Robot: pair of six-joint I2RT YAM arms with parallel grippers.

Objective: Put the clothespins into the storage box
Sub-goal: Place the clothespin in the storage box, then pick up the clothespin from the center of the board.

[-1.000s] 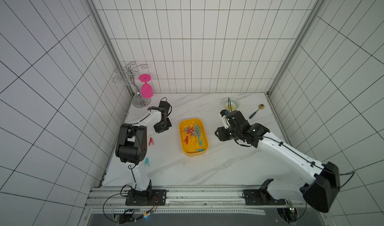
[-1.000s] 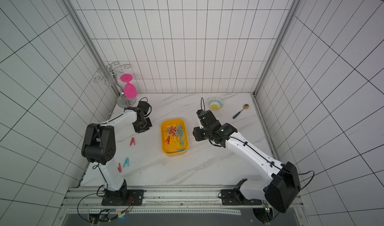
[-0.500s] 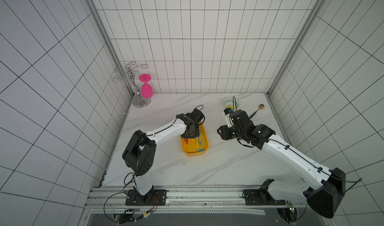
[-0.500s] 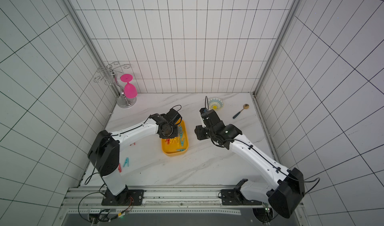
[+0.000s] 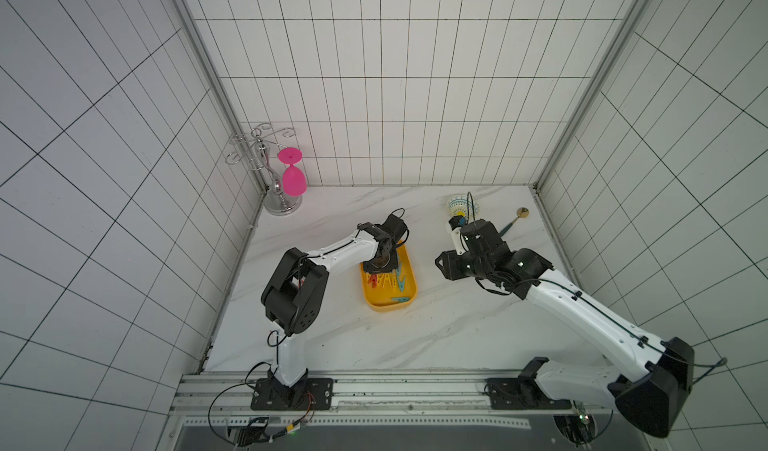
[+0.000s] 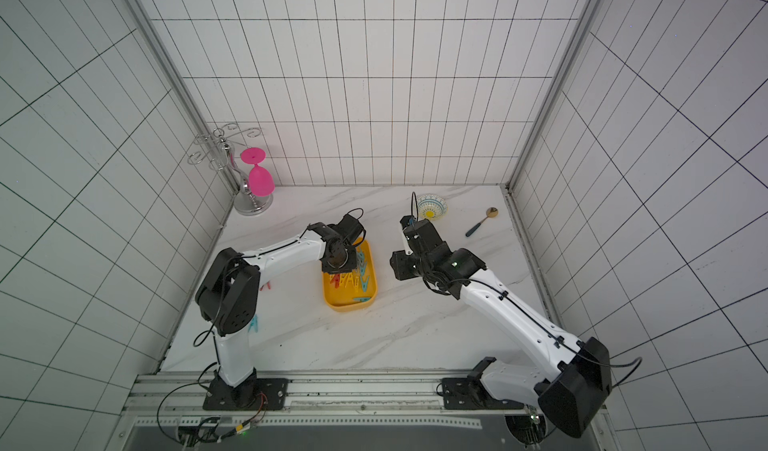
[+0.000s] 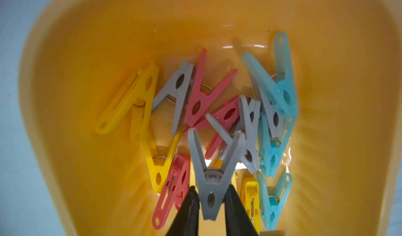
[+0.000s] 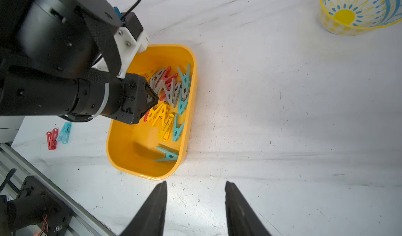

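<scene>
Holding a grey clothespin [image 7: 212, 171] clenched in the left gripper [image 7: 211, 187] over the heaped clothespins [image 7: 200, 98] inside the storage box [image 7: 65, 61], leaving the right gripper [image 8: 195, 183] spread and empty beside it, with only two red clothespins [image 8: 51, 138] and a teal clothespin [image 8: 64, 132] seemingly left on the bench [image 8: 282, 115].

White tiled walls [image 5: 374, 96] are enclosing a marble-veined tabletop [image 5: 457, 336] on three sides, a metal rail [image 5: 395, 386] running along its front
</scene>
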